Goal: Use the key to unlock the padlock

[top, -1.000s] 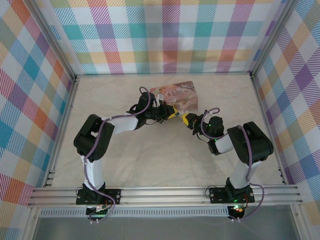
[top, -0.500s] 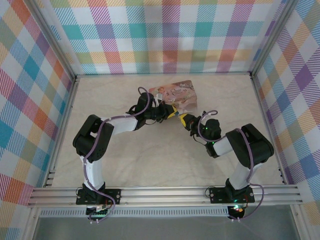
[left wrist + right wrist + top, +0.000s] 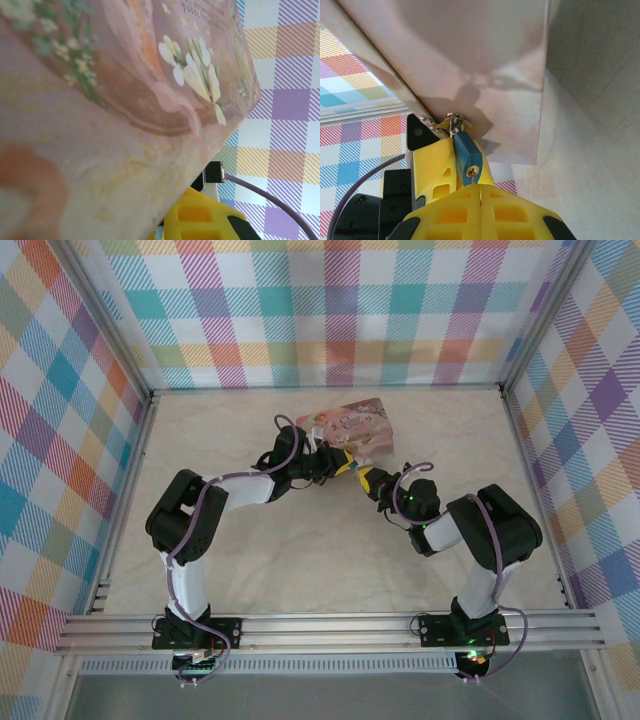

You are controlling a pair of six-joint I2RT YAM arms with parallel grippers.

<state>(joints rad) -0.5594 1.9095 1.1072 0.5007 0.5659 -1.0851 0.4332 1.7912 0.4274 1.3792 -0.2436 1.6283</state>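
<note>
A small blue padlock [image 3: 467,150] hangs from the metal clasp [image 3: 451,121] of a pink flowered book [image 3: 352,425]. In the right wrist view my left gripper's yellow fingers [image 3: 436,162] press on both sides of the padlock's body. My right gripper [image 3: 480,189] is shut on the key [image 3: 473,177], of which a thin silver blade shows, its tip in the keyhole on the padlock's underside. In the top view the left gripper [image 3: 343,466] and right gripper [image 3: 371,481] meet nose to nose at the book's near edge. The book's cover [image 3: 100,125] lies close in front of the left wrist camera.
The book lies at the back middle of a pale table [image 3: 300,550], walled by checked panels [image 3: 330,310]. A metal rail [image 3: 330,630] runs along the near edge. A purple cable [image 3: 270,197] crosses the lower right of the left wrist view.
The right arm has crept slightly left, toward the padlock. The left arm and the book stay where they were.
</note>
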